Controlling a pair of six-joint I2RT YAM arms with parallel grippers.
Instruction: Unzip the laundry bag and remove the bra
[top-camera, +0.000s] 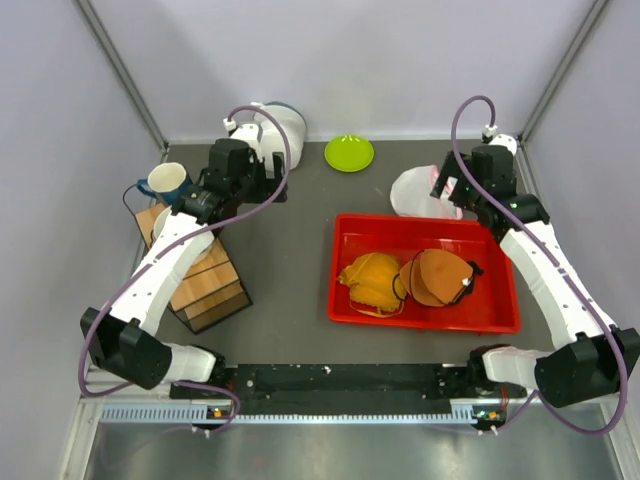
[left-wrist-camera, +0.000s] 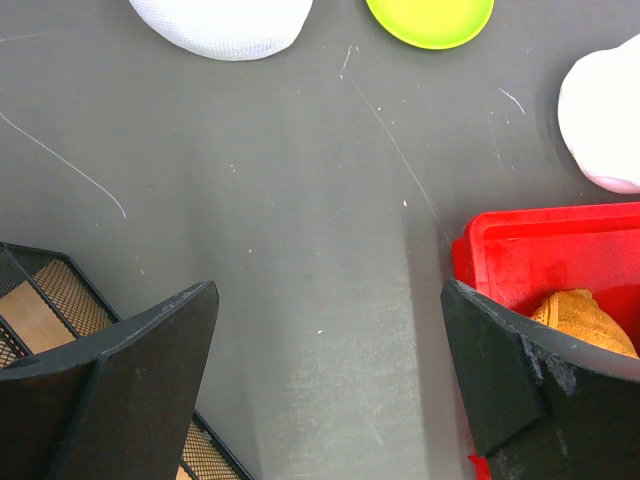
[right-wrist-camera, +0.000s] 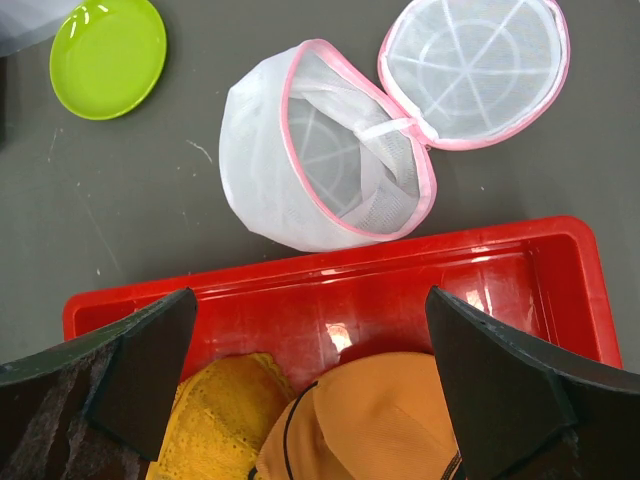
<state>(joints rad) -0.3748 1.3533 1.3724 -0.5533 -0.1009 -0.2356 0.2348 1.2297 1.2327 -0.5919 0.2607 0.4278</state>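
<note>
With the bag (right-wrist-camera: 330, 170) open behind the tray (right-wrist-camera: 400, 290) and the bra (right-wrist-camera: 380, 420) inside the tray, we should raise the left gripper (left-wrist-camera: 328, 300) and right gripper (right-wrist-camera: 310, 300), both wide and empty, straight up, snagging nothing.

Table: dark grey matte tabletop (top-camera: 290, 250) in front of me; I note fine pale scratches (left-wrist-camera: 395, 150) across it.
Walls: plain pale lilac-grey panels (top-camera: 400, 60) left, far and right.
Frame: slanting metal struts (top-camera: 122, 72) at both far corners.
Near edge: ribbed aluminium rail (top-camera: 330, 413).
Light: even, soft, with a faint sheen on the tabletop.
</note>
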